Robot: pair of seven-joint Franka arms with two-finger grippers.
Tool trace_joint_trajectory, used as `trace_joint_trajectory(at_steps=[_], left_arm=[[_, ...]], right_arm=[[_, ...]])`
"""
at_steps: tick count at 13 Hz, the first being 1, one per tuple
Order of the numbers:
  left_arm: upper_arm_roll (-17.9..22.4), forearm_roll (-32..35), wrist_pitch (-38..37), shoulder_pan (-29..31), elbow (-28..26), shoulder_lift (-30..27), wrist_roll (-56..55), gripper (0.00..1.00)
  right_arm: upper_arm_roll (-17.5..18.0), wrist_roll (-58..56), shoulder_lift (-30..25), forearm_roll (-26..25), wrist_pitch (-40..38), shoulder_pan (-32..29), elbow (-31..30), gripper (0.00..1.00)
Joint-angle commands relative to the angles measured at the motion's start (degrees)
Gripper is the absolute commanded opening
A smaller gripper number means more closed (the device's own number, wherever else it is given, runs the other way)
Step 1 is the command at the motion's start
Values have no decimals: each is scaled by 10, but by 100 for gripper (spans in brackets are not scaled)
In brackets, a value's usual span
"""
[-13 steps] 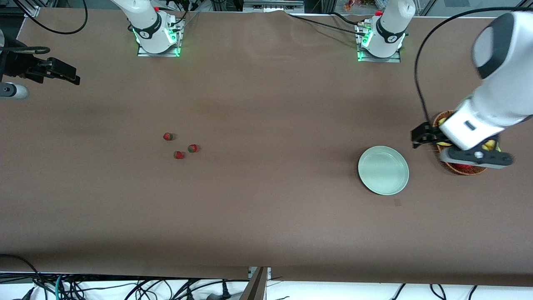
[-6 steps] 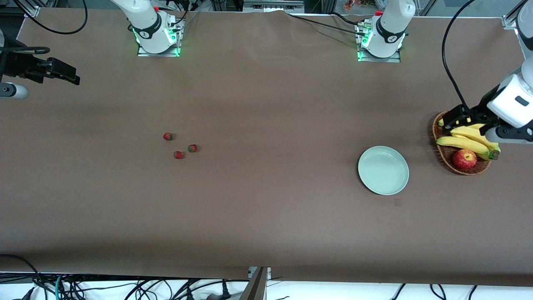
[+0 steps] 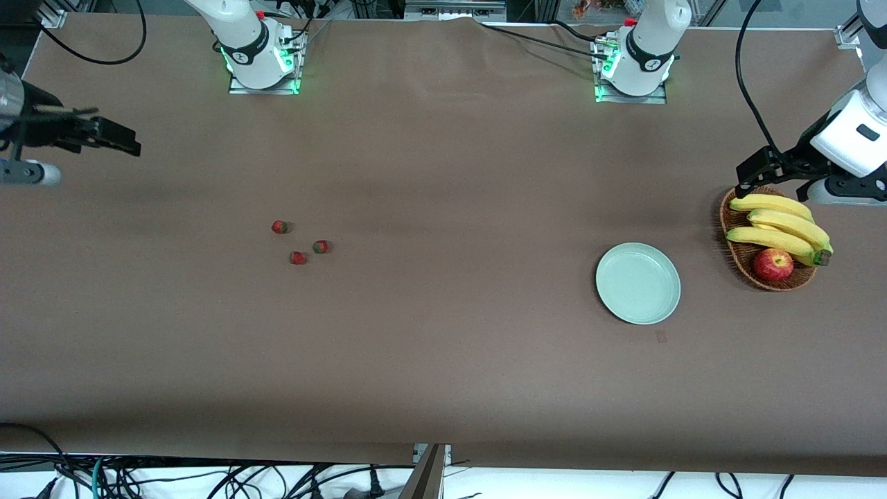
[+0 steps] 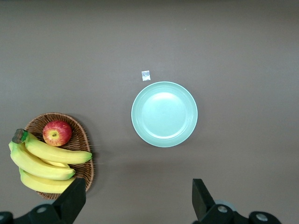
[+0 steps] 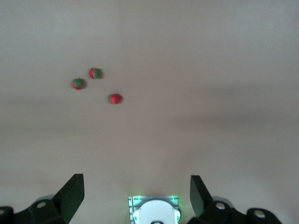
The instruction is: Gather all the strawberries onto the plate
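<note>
Three small red strawberries (image 3: 280,226) (image 3: 320,246) (image 3: 298,258) lie close together on the brown table toward the right arm's end, and also show in the right wrist view (image 5: 78,83) (image 5: 95,73) (image 5: 115,98). The pale mint-green plate (image 3: 638,283) (image 4: 164,114) sits with nothing on it toward the left arm's end. My left gripper (image 3: 752,173) (image 4: 138,185) hangs open and holds nothing, over the table at the basket's edge. My right gripper (image 3: 121,138) (image 5: 136,179) is open and holds nothing, high over the right arm's end of the table, well apart from the strawberries.
A brown wicker basket (image 3: 740,256) (image 4: 79,140) with bananas (image 3: 779,225) and a red apple (image 3: 773,264) stands beside the plate at the left arm's end. A small pale scrap (image 3: 661,337) lies just nearer the front camera than the plate.
The left arm has swung away from over the basket, which now shows in full with its fruit. The right gripper has shifted slightly. Strawberries and plate have not moved.
</note>
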Motion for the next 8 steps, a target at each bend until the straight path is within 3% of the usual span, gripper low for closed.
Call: trace_joint_trajectory(at_steps=[1,6,8], left_arm=[[1,-8,5,6,-12,-12,10,100],[1,-8,11,11,-14,-6,10,100],[1,-8,9,11,-14,-6,10,100]], right_arm=[[3,2,56,-14,22,23,13,100],[3,5,179,-10,113,53,4,100],[2,5,189,-15,130,54,-14,100]])
